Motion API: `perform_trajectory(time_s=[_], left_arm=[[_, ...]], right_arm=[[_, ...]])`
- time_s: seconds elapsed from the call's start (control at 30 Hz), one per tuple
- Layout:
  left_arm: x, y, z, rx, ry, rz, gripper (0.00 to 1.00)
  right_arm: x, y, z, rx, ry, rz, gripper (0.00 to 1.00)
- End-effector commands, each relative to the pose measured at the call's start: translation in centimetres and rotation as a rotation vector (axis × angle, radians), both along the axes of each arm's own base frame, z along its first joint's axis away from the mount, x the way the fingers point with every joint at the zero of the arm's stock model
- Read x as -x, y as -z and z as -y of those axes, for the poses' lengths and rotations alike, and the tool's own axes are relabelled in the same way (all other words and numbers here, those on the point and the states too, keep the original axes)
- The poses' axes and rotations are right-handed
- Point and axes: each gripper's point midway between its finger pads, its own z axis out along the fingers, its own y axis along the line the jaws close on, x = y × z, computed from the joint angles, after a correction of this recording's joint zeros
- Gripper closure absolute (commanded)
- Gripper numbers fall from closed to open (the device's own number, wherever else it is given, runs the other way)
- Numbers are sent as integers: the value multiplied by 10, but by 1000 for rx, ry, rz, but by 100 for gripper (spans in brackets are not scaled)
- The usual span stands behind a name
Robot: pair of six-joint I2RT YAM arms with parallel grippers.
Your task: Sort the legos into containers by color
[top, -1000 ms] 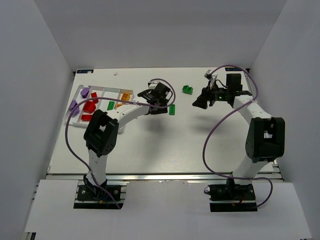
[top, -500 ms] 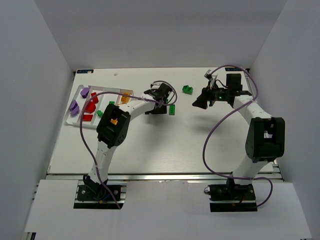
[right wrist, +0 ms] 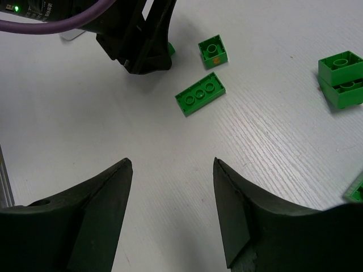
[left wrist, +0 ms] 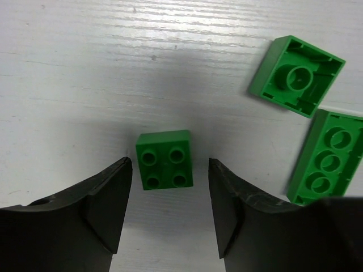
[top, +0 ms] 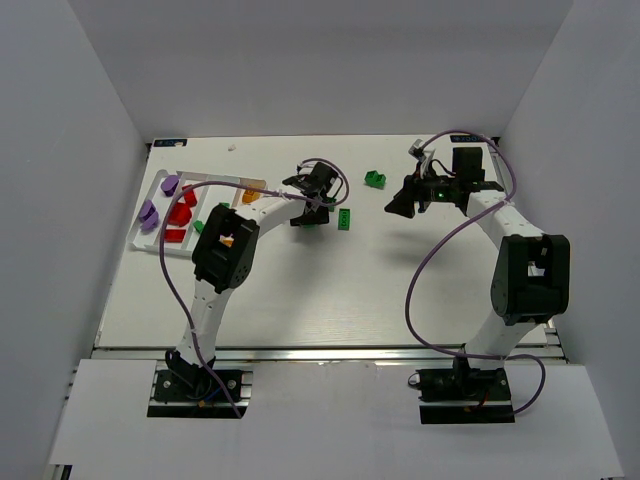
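Observation:
My left gripper (left wrist: pixel 168 190) is open, low over the table, with a small green four-stud lego (left wrist: pixel 164 167) lying flat between its fingertips, untouched. An upturned green lego (left wrist: pixel 296 75) and a long green lego (left wrist: pixel 329 158) lie to its right. In the top view the left gripper (top: pixel 310 208) is mid-table beside a green lego (top: pixel 344 218). My right gripper (right wrist: pixel 171 164) is open and empty above bare table (top: pixel 400 205). The white tray (top: pixel 200 180) at far left holds purple (top: pixel 148 212), red (top: pixel 181 213) and orange (top: pixel 250 197) legos.
The right wrist view shows a long green lego (right wrist: pixel 200 93), a small green one (right wrist: pixel 213 51) and stacked green ones (right wrist: pixel 342 79) ahead of the right gripper, and the left gripper (right wrist: pixel 139 39) beyond. Another green lego (top: pixel 375 178) lies further back. White walls enclose the table.
The left arm's elbow has swung right and forward while its gripper stayed by the green legos. The right arm has not moved.

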Motion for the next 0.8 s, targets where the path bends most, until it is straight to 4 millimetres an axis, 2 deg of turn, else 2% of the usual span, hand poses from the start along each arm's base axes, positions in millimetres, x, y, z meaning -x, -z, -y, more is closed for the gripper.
perform_trajectory(time_s=[0.0,0.17,0.33,0.43,0.57,0.6,0.63,0.67,0.73,0.77], left_arm=[[-5,-11,8,51,9,26,35],[-9,-7,5,69,-3,20,42],[-11,-11,5,85,-2,29,67],[-13,-25,9,116,7,55,80],[-16,-68,24,222,75,139,86],[-16,-91,25,258,86,194,86],[-15,-103,23,271,89,218,86],[-12,-124,16,288,91,254,87],[-9,-138,3,290,81,274,87],[-11,-144,-11,285,66,283,87]], right_arm=[[-6,-9,0,-7,1,17,36],[-5,-7,-1,-6,-1,12,36],[-4,-8,0,-7,1,11,38],[-4,-9,0,-10,1,7,42],[-4,-16,-3,-22,-14,23,58],[-4,-18,-3,-26,-18,29,61],[-3,-18,-5,-26,-23,28,65],[-4,-20,-6,-28,-27,32,73],[-3,-20,-9,-26,-38,33,81],[-3,-19,-10,-23,-38,33,90]])
